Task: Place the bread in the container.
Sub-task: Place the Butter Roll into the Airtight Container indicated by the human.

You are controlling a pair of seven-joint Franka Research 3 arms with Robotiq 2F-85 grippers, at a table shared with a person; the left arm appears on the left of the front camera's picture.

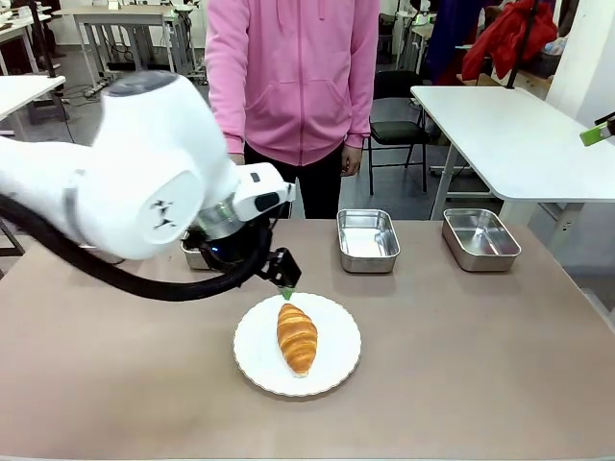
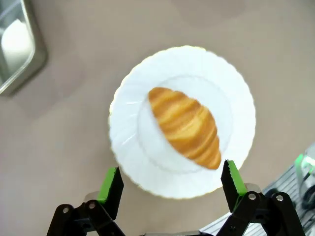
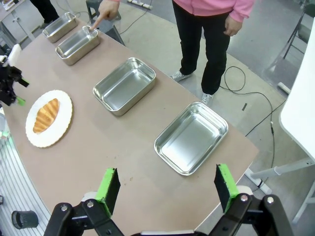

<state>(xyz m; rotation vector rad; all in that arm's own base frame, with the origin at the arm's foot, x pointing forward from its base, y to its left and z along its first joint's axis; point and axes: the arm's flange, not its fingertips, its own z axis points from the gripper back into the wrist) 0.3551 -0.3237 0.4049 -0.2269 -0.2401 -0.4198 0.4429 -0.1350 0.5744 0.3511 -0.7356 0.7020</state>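
Note:
The bread (image 1: 297, 338), a golden-brown croissant, lies on a round white plate (image 1: 334, 370) near the table's front. My left gripper (image 1: 283, 286) hangs open well above the plate's far rim. In the left wrist view its fingers (image 2: 111, 184) straddle the plate (image 2: 129, 157) below the croissant (image 2: 184, 127), touching nothing. Four steel pans stand in a row in the right wrist view. A person's finger (image 3: 95, 23) points into the second-farthest one, the container (image 3: 78, 45). My right gripper (image 3: 167, 184) is open, high over the table's end near the closest pan (image 3: 192, 137).
Two pans (image 1: 368, 240) (image 1: 480, 238) stand along the far edge on the right; another (image 1: 192, 255) is mostly hidden behind my left arm. A person in a pink top (image 1: 293, 77) stands at the far side. A pan's corner (image 2: 19, 49) shows beside the plate.

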